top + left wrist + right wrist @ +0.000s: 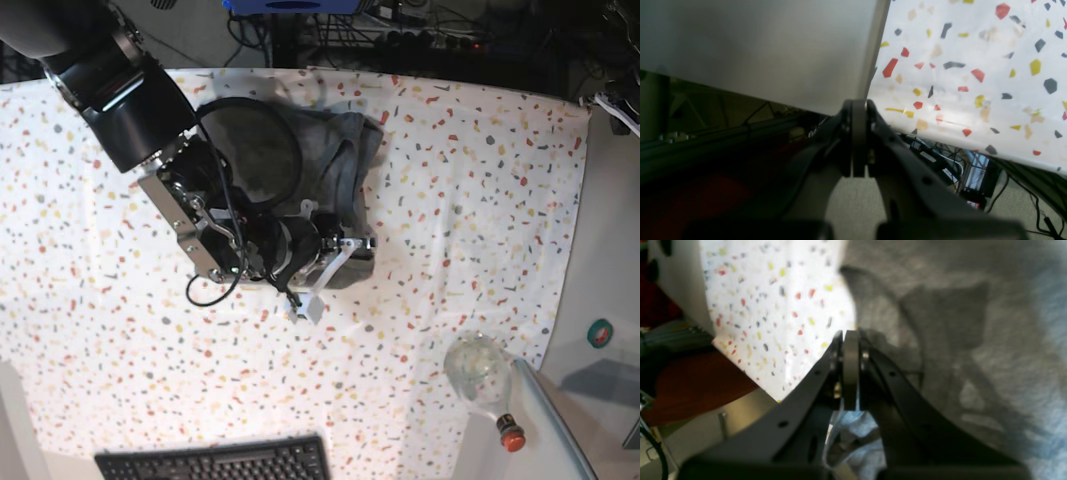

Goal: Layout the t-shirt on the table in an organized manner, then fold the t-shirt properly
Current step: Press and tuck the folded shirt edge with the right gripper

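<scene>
While pressed together, the right pincer [850, 340] hangs over the t-shirt [973, 340].

Base view overhead on the table [480, 180]; wrist views close, sharing its speckled cloth.

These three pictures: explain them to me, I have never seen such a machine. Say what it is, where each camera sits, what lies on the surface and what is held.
It is a robot with two arms. The base view looks straight down on the table, covered in a white speckled cloth. On it lies a crumpled grey t-shirt; a glass bottle and a keyboard sit near the lower edge.

The other two cameras ride on the wrists. The right wrist view shows the right end effector shut, close over the t-shirt; whether it pinches cloth I cannot tell. The left wrist view shows the left end effector shut and holding nothing, beyond the table's edge.
</scene>
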Robot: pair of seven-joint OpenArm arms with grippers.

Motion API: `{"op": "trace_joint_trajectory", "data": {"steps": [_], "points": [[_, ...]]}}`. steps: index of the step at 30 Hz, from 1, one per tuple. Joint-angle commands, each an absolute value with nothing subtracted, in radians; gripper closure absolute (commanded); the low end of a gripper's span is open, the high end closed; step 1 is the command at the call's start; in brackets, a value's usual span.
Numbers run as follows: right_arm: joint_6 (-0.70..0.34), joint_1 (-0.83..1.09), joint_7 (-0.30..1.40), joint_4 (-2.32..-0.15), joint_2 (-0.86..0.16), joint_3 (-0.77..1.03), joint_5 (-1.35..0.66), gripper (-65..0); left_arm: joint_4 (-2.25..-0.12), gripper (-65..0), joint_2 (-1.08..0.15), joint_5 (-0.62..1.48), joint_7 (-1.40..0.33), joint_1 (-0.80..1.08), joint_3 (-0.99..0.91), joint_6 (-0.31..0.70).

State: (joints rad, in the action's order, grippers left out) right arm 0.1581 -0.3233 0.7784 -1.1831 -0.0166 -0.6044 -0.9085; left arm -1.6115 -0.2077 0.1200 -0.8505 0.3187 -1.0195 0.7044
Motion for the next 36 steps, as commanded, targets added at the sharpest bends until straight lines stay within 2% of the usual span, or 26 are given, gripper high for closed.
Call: {"op": "trace_joint_trajectory", "data": {"steps": [1, 6, 9, 14, 27, 32, 36], "points": [[0.148, -0.351, 0.776, -1.242, -0.007, -0.604, -0.931, 0.0, -1.627, 0.0, -0.228, 0.127, -0.837, 0.321, -1.024, 0.698], [0.153, -0.268, 0.888, -1.497, -0.090, -0.587, -0.931, 0.0, -1.627, 0.0, -0.228, 0.127, -0.837, 0.326, -1.024, 0.698], [0.153, -0.208, 0.946, -1.529, -0.113, -0.593, -0.929, 0.0, -1.627, 0.0, -0.228, 0.127, -0.837, 0.325, -1.024, 0.698], [0.153, -0.157, 0.908, -1.461, -0.111, -0.636, -0.926, 0.0, -1.627, 0.0, -0.228, 0.127, -0.837, 0.303, -1.023, 0.698], [0.153, -0.216, 0.869, -1.360, -0.108, -0.883, -0.926, 0.0, -1.626, 0.0, -0.229, 0.119, -0.837, 0.295, -1.023, 0.698], [0.153, -0.308, 0.868, -1.265, -0.039, -1.070, -0.926, 0.0, -1.630, 0.0, -0.232, 0.119, -0.837, 0.302, -0.921, 0.698], [0.153, -0.346, 0.868, -1.219, -0.002, -1.129, -0.926, 0.0, -1.632, 0.0, -0.220, 0.119, -0.839, 0.295, -0.855, 0.698]]}}
